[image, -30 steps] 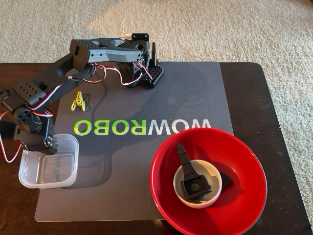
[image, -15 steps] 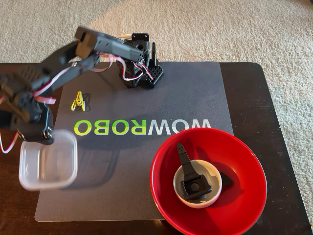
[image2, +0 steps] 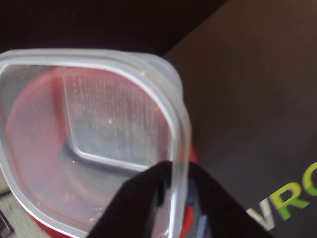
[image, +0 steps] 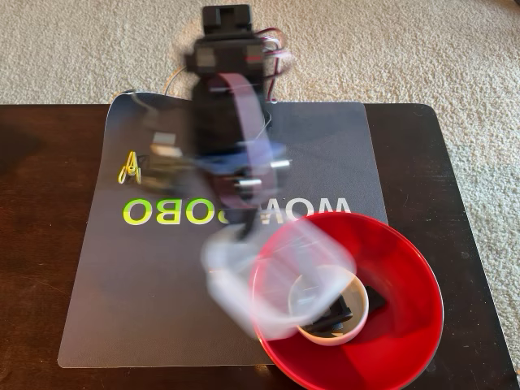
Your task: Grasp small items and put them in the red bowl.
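In the fixed view, nearest the camera sits the red bowl (image: 406,341), on the lower right corner of the grey mat (image: 146,309), its near rim by the table's front edge. Inside the red bowl a small white bowl (image: 351,331) stands upright left of centre, with a black piece (image: 333,318) lying in it and another black piece (image: 375,297) on the red floor just beside its right wall.

Over the red bowl's left rim a clear square plastic tub (image: 244,284) shows as a pale motion blur, partly above the bowl and partly above the mat. The wrist view shows the tub (image2: 99,139) close up, open side toward the lens, red showing through its clear bottom. The gripper (image2: 173,198) pinches the tub's rim: one dark finger (image2: 138,203) lies inside the wall and the other (image2: 218,208) outside it, the jaws pressed onto the plastic edge.

Farther from the red bowl, the mat carries green and white lettering (image: 236,211) across its middle. Beyond that, near the mat's far left corner, lie yellow paper clips (image: 128,168). The black robot arm (image: 223,114), blurred, rises from the mat's far edge. The dark wooden table (image: 41,244) stands on beige carpet (image: 422,49).
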`<state>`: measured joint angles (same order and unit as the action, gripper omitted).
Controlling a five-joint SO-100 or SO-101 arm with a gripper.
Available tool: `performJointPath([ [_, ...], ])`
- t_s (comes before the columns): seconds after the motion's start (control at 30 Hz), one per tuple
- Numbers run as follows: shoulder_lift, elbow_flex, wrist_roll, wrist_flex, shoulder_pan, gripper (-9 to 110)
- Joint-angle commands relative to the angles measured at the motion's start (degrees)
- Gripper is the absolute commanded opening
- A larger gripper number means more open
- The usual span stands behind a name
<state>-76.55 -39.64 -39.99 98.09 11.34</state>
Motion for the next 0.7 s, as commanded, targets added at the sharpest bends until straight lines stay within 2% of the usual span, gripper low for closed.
performJointPath([
  [0.0,-2.9,0.2,1.0,-0.3,11.4,0],
  [0.13,0.0,0.4,3.2,-0.8,19.9,0],
  [0.23,4.3,0.8,6.0,-0.8,21.8,0],
  [0.67,14.5,1.3,9.8,-3.8,13.8,0],
])
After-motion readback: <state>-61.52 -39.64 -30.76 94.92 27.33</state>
